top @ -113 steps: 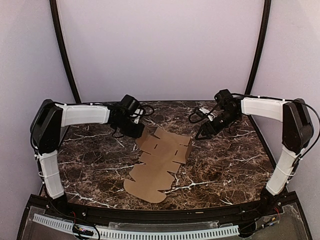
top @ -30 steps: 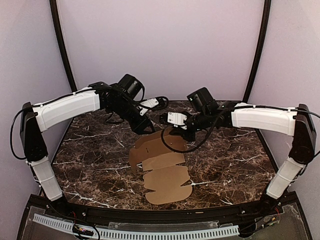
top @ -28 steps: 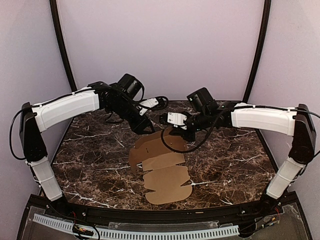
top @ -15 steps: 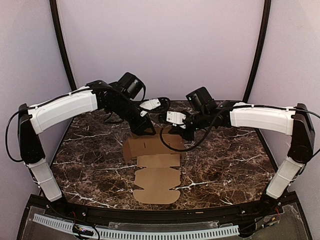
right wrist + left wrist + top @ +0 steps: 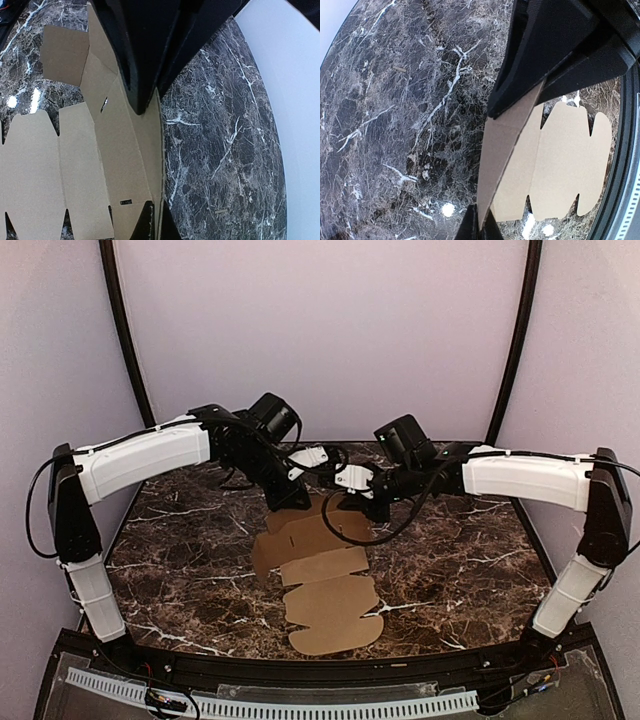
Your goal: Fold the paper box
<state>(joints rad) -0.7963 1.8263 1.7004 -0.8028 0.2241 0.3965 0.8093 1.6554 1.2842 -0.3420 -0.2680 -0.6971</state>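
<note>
The left fingers (image 5: 545, 45) and right fingers (image 5: 135, 45) are both pinched shut on the far edge of the paper box (image 5: 330, 595), a flat sheet trailing onto the table (image 5: 450, 570), so an uneven tug could easily rip it.

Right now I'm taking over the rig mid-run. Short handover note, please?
Grips: the left tool is shut on the paper box at the far-left part of the sheet. The right tool is shut on the far-right part of the same end.
Box: an open die-cut sheet in the middle of the marble table, with its rounded tabs toward the arm bases. The far end is pinched and only the near part lies flat.
Done: both grips taken.
Left: every fold. No wall stands on its own and no tab is tucked.
</note>
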